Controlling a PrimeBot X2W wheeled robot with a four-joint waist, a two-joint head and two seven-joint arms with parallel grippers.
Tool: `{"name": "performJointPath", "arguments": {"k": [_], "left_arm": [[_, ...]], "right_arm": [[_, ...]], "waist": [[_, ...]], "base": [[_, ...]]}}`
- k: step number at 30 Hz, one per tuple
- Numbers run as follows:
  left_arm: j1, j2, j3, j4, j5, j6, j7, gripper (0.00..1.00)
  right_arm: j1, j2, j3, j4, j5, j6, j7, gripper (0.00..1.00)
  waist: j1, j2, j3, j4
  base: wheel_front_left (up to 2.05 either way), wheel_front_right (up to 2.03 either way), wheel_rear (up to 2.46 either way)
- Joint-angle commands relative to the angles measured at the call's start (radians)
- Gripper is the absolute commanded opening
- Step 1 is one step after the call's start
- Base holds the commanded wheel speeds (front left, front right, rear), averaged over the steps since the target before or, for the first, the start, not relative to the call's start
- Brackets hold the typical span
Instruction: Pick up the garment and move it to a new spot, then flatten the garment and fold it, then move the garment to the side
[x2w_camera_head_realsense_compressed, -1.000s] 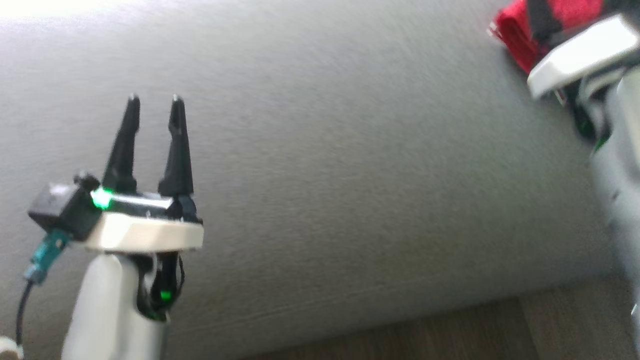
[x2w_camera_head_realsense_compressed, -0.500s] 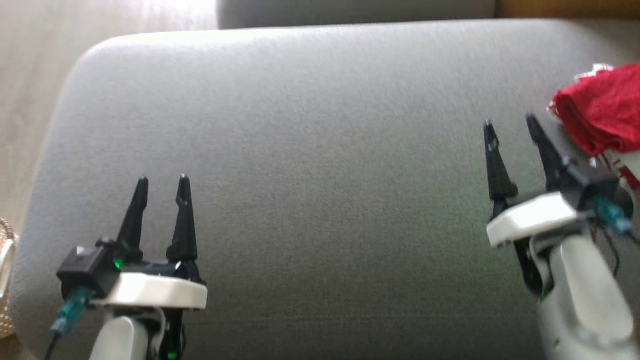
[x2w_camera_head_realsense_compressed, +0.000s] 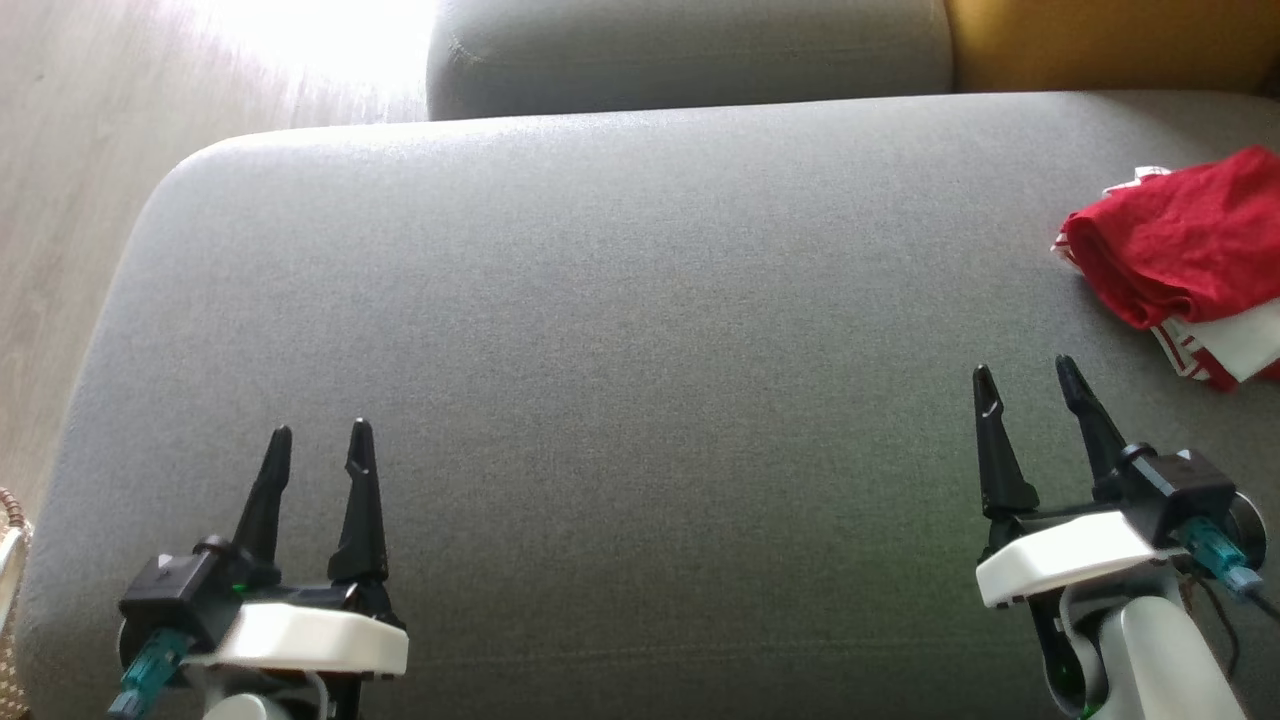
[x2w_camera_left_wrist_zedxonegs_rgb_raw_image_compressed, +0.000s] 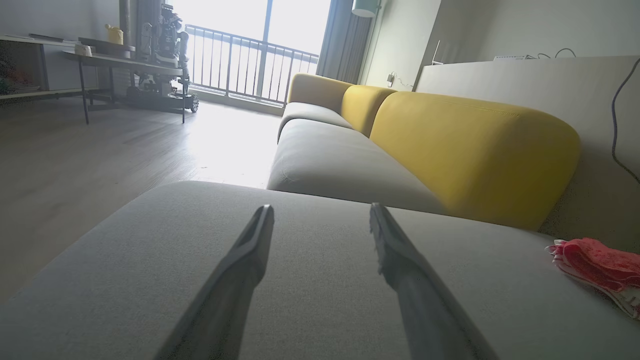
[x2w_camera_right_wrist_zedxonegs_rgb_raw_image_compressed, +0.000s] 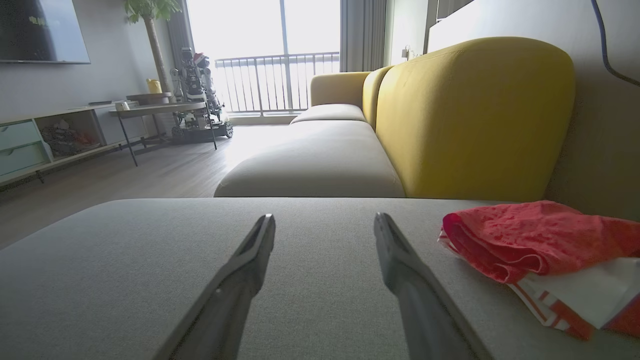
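Note:
The garment (x2w_camera_head_realsense_compressed: 1185, 255) is red with white and striped parts, folded into a small pile at the far right of the grey sofa cushion (x2w_camera_head_realsense_compressed: 620, 330). It also lies at the right edge of the left wrist view as the garment (x2w_camera_left_wrist_zedxonegs_rgb_raw_image_compressed: 597, 265), and close on the right in the right wrist view as the garment (x2w_camera_right_wrist_zedxonegs_rgb_raw_image_compressed: 540, 245). My right gripper (x2w_camera_head_realsense_compressed: 1022, 372) stands open, empty, just in front and left of the garment without touching it. My left gripper (x2w_camera_head_realsense_compressed: 318, 432) hovers open and empty over the cushion's front left.
A second grey seat cushion (x2w_camera_head_realsense_compressed: 690, 50) and a yellow backrest (x2w_camera_head_realsense_compressed: 1110, 40) lie behind. Wooden floor (x2w_camera_head_realsense_compressed: 70, 150) runs along the left. A table with a small robot model (x2w_camera_right_wrist_zedxonegs_rgb_raw_image_compressed: 195, 85) stands far off by the balcony window.
The head camera has swung and tilted, so the cushion's far edge and both grippers now show. My right gripper has come away from the garment toward the front; both stay open.

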Motion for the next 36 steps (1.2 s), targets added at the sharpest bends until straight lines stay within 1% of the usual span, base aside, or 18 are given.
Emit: {"name": "performJointPath", "arguments": {"k": [1, 5, 15, 23, 28, 32, 36], "left_arm": [[-0.033, 0.002, 0.038, -0.037, 0.008, 0.010, 0.002, 1.00], [-0.037, 0.002, 0.044, -0.043, 0.029, 0.026, 0.002, 1.00], [-0.039, 0.002, 0.048, -0.042, 0.034, 0.042, 0.002, 1.00], [-0.038, 0.002, 0.058, -0.041, 0.012, 0.043, 0.002, 1.00], [-0.041, 0.002, 0.058, -0.050, -0.023, 0.023, 0.002, 1.00], [-0.041, 0.002, 0.061, -0.065, -0.026, 0.008, 0.002, 1.00], [-0.038, 0.002, 0.059, -0.110, -0.079, -0.031, 0.002, 1.00]], "right_arm": [[-0.021, 0.005, 0.025, -0.039, 0.006, 0.000, -0.006, 1.00], [-0.021, 0.005, 0.025, -0.043, 0.010, 0.000, -0.006, 1.00], [-0.023, 0.005, 0.023, -0.041, 0.012, 0.000, -0.006, 1.00], [-0.028, 0.005, 0.031, -0.034, 0.014, 0.000, -0.006, 1.00], [-0.030, 0.005, 0.031, -0.035, 0.016, 0.000, -0.006, 1.00], [-0.031, 0.005, 0.033, -0.034, 0.014, 0.000, -0.006, 1.00], [-0.031, 0.005, 0.034, -0.036, 0.012, 0.000, -0.006, 1.00]], "waist": [[0.0001, -0.0001, 0.003, -0.004], [0.0001, -0.0001, 0.008, -0.010], [0.0001, -0.0001, 0.010, -0.008], [0.0001, -0.0001, 0.015, -0.011], [0.0001, -0.0001, 0.020, -0.014], [0.0001, -0.0001, 0.022, -0.015], [0.0001, -0.0001, 0.023, -0.017]], "base": [[0.00, 0.00, 0.00], [0.00, 0.00, 0.00], [0.00, 0.00, 0.00], [0.00, 0.00, 0.00], [0.00, 0.00, 0.00], [0.00, 0.00, 0.00], [0.00, 0.00, 0.00]]}}
